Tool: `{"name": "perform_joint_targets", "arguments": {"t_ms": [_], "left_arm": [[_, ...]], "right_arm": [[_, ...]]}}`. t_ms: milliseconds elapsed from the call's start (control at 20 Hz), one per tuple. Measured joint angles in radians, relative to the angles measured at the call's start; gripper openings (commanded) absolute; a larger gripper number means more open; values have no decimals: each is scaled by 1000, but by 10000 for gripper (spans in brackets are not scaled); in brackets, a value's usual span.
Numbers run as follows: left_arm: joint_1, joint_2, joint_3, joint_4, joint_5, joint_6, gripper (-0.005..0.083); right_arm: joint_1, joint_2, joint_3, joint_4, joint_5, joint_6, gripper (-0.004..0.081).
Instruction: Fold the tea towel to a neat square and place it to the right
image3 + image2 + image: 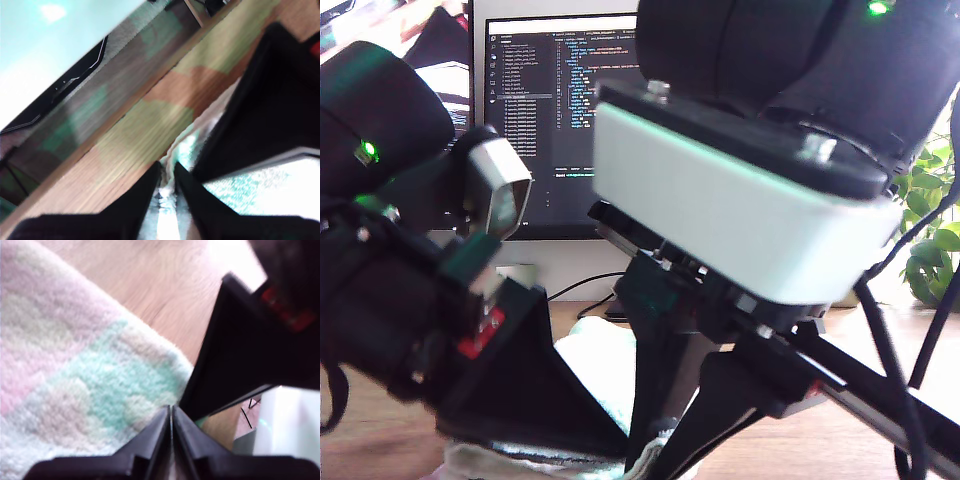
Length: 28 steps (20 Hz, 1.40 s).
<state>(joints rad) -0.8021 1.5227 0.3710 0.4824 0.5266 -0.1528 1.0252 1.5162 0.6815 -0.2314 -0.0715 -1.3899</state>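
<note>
The towel (75, 370) lay on the wooden counter (165, 295), a soft terry cloth in white, pale mint and pink bands; no container showed in any view. In the first wrist view my first gripper (171, 415) had its jaws pressed together with only a hairline between them, their tips at the towel's edge; whether any cloth was pinched there I could not tell. At about 2 o'clock from those tips stood the black wedge of the other gripper with a red patch on it. In the second wrist view my second gripper (167, 172) had its jaws nearly together, with a thin pale fold of towel (167, 200) caught in the narrow gap; more towel, bright and washed out, ran off toward 4 o'clock from the tips beside a black wedge-shaped finger. The counter there showed a straight wood grain. In the exterior view both arms crowded close to the lens, black housings with green lights, one carrying a white rounded block; which arm was which I could not tell. Below them, near 6 o'clock in that view, a patch of towel (605, 365) showed between black wedge-shaped fingers on the counter (360, 440). Behind stood a monitor (550, 110) with dark text-filled windows, and a leafy plant (930, 220) at 3 o'clock.
</note>
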Motion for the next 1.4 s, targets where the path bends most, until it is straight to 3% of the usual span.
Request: {"name": "perform_joint_targets", "arguments": {"t_ms": [150, 400, 600, 900, 1150, 1400], "left_arm": [[0, -85, 0, 2, -92, 2, -24], [11, -86, 0, -17, -190, 77, -24], [42, -86, 0, -18, -194, 99, -24], [64, -68, 0, 64, -194, 104, -24], [64, 45, 0, 128, -143, 105, -24], [64, 45, 6, 130, -136, 104, -24]], "right_arm": [[39, 0, 2, -1, 52, 69, -13], [102, -14, 4, -37, 83, 214, -13], [153, -82, -5, -104, 82, 268, -13], [174, -254, -7, -168, 82, 324, -13], [174, -286, -7, -252, 82, 365, -13], [187, -347, -7, -295, 79, 426, -13]]}}
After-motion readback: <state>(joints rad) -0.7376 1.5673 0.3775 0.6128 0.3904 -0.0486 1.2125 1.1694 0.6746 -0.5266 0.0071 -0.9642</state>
